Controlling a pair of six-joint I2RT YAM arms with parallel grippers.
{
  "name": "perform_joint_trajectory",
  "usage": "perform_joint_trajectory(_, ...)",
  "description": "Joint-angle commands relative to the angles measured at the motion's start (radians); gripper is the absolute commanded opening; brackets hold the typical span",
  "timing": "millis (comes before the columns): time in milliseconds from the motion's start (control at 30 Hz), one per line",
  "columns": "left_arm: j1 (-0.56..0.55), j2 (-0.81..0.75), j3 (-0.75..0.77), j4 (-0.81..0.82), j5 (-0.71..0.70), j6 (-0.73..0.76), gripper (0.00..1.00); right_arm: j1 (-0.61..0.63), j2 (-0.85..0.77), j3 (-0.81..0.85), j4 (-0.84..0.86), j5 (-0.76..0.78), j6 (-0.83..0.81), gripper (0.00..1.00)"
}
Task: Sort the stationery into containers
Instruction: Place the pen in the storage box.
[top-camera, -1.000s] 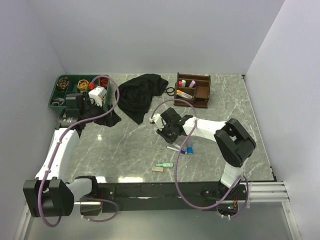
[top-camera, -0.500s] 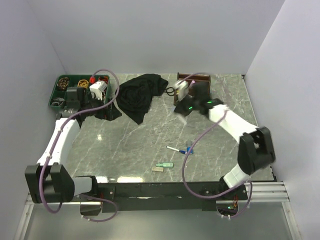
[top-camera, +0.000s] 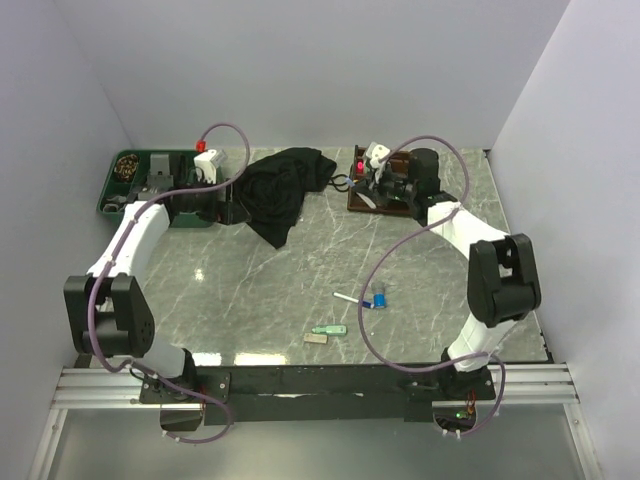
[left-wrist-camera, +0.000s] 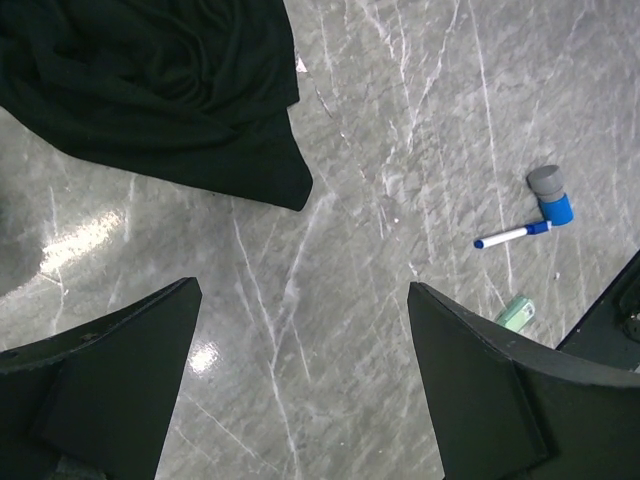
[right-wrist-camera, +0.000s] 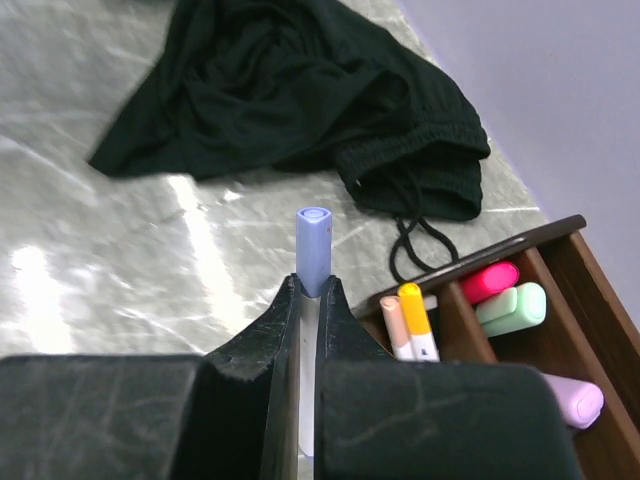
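Pen (right-wrist-camera: 313, 238) along right claw (right-wrist-camera: 312, 292), cap outward

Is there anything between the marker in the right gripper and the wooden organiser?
Nothing visible. The right gripper holds the lilac marker close to the organiser and its open compartments; the black cloth lies off to the side.

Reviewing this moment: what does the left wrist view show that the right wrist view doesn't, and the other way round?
Left wrist only: the open left gripper, plus a blue pen, a grey-capped blue piece and a pale green highlighter lying loose on the table. Right wrist only: the right gripper shut on a lavender-capped marker, and the wooden organiser holding pastel highlighters. Both: the black cloth and the marble tabletop.
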Motion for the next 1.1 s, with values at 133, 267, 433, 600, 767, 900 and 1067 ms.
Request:
perform_joint_trajectory(133,-0.028,0.065,0.116,-0.078,-0.057,0.080,0.91,-0.058,0.112,0.094,0.173,-0.102,-0.178,0.00)
perform_joint_trajectory(267,-0.057,0.094,0.133,-0.087,-0.087,0.093,0.91,-0.078,0.169,0.132,0.213,-0.094,-0.169,0.00)
perform_joint_trajectory(433,-0.111,0.135,0.167,-0.093,-0.108,0.099,0.91,-0.086,0.255,0.200,0.179,-0.067,-0.218,0.00)
perform_joint_trajectory(600,-0.134,0.168,0.193,-0.087,-0.119,0.095,0.91,-0.093,0.281,0.205,0.165,-0.062,-0.261,0.00)
perform_joint_trajectory(767,-0.144,0.177,0.193,-0.083,-0.120,0.095,0.91,-0.103,0.275,0.171,0.163,-0.057,-0.293,0.00)
perform_joint_trajectory(900,-0.152,0.181,0.190,-0.083,-0.120,0.095,0.91,-0.104,0.275,0.145,0.160,-0.045,-0.313,0.00)
perform_joint_trajectory(1067,-0.166,0.185,0.188,-0.083,-0.126,0.095,0.91,-0.107,0.283,0.122,0.145,-0.031,-0.340,0.00)
